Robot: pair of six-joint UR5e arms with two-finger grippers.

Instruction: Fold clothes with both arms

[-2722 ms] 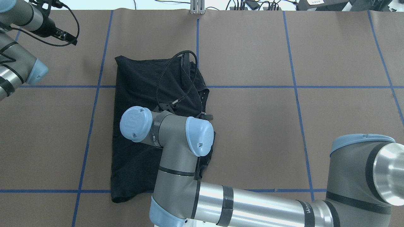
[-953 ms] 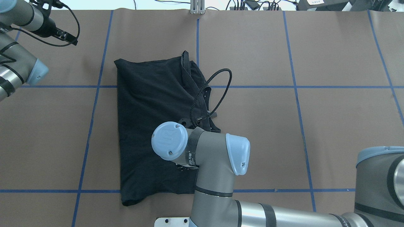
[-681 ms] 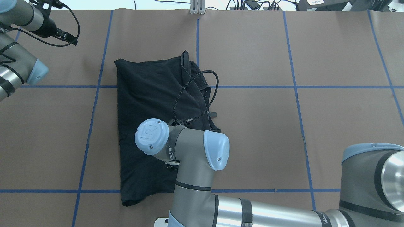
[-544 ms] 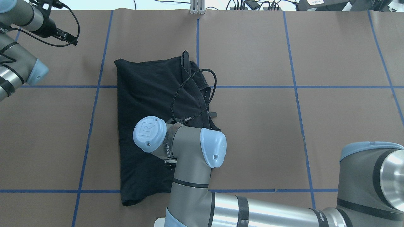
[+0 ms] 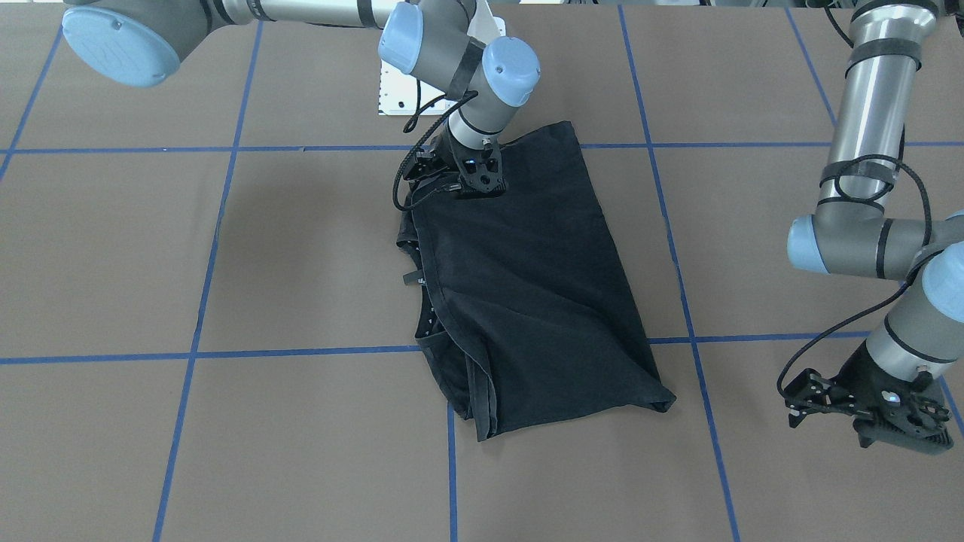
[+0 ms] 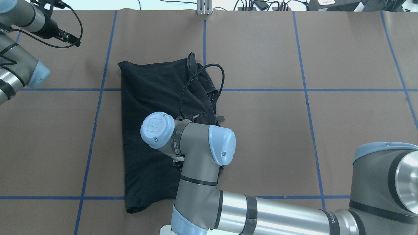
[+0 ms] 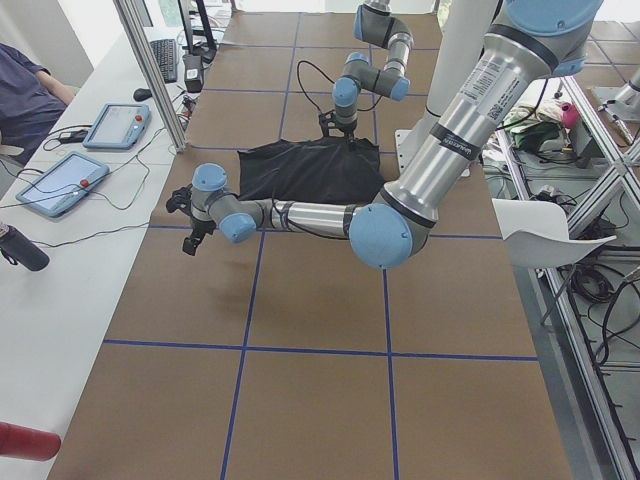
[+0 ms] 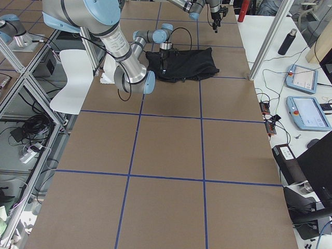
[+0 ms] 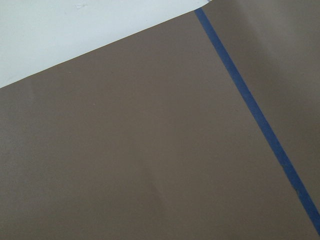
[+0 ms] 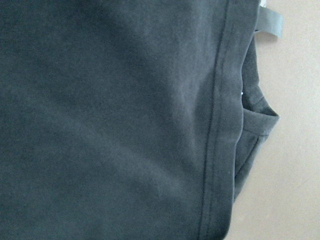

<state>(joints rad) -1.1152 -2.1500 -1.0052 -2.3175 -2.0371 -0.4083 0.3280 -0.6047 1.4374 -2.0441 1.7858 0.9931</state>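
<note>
The black T-shirt lies folded into a long rectangle on the brown table; its logo is hidden. It also shows in the overhead view and fills the right wrist view, where a hem seam runs down its edge. My right gripper points down on the shirt's end nearest the robot, black against black cloth, so I cannot tell how its jaws stand. In the overhead view the right wrist hides it. My left gripper hangs over bare table far off to the shirt's side, is open and holds nothing.
Blue tape lines divide the table into squares. A white base plate sits at the robot's edge. Cables and boxes line the far edge. Operator tablets lie on a side bench.
Within the last second my right wrist swung leftward over the shirt's near half. Since 2.7 s ago the shirt's left edge has shifted a little to the right. The left arm is still.
</note>
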